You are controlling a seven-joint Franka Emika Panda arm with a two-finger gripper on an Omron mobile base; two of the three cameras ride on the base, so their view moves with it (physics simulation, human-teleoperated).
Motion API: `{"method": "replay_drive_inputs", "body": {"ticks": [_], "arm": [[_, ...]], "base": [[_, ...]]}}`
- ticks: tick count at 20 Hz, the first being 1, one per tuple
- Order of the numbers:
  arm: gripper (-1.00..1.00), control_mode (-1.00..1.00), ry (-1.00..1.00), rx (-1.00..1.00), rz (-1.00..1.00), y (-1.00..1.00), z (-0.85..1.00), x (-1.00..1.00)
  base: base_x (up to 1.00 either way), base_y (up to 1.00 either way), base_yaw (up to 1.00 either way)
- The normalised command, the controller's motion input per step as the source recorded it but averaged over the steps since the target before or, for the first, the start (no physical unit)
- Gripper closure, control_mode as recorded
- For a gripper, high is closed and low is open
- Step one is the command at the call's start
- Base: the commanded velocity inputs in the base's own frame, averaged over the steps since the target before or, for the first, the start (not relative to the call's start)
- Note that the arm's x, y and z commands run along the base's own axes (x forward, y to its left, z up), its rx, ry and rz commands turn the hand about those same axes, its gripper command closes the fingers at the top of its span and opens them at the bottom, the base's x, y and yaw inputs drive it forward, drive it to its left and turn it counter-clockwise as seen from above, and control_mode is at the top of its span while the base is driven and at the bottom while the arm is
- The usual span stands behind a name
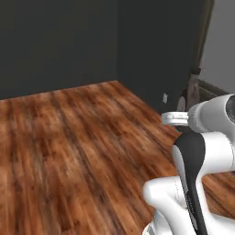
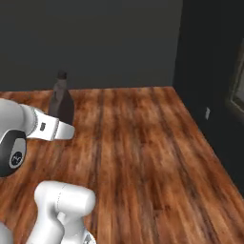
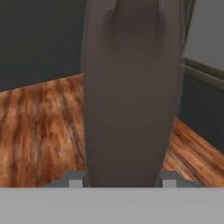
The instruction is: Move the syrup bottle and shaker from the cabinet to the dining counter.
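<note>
My gripper (image 3: 122,180) is shut on the syrup bottle (image 3: 131,87), a dark brown bottle whose body stands between the two fingertips (image 3: 75,180) in the hand view. In the right base view the bottle (image 2: 61,102) rises upright from the hand, narrow neck and dark cap on top, with the gripper (image 2: 64,126) at its base. In the left base view the bottle (image 1: 193,89) stands above the white hand, and the gripper (image 1: 183,117) is partly hidden by the arm. The shaker, the cabinet and the dining counter are out of view.
A brown wooden plank floor (image 1: 78,151) spreads ahead. Dark walls (image 2: 95,43) meet in a corner beyond it. One wall carries a small white outlet (image 2: 207,113). A paler panel with dark trim (image 1: 220,41) is set in the wall at the far right.
</note>
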Motion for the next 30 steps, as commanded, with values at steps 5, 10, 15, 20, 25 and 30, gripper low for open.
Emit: {"method": "replay_drive_inputs", "body": {"ticks": [5,10,15,20,25,30], "arm": [[1.0,1.0,0.0,0.0,0.0,0.0,0.0,0.0],[1.0,1.0,0.0,0.0,0.0,0.0,0.0,0.0],[1.0,1.0,0.0,0.0,0.0,0.0,0.0,0.0],[1.0,1.0,0.0,0.0,0.0,0.0,0.0,0.0],[1.0,1.0,0.0,0.0,0.0,0.0,0.0,0.0],[1.0,1.0,0.0,0.0,0.0,0.0,0.0,0.0]], "base": [[0.2,0.72,0.57],[0.05,0.79,0.45],[0.15,0.65,0.41],[0.33,0.67,0.33],[0.44,0.59,0.25],[0.71,0.75,0.11]]}}
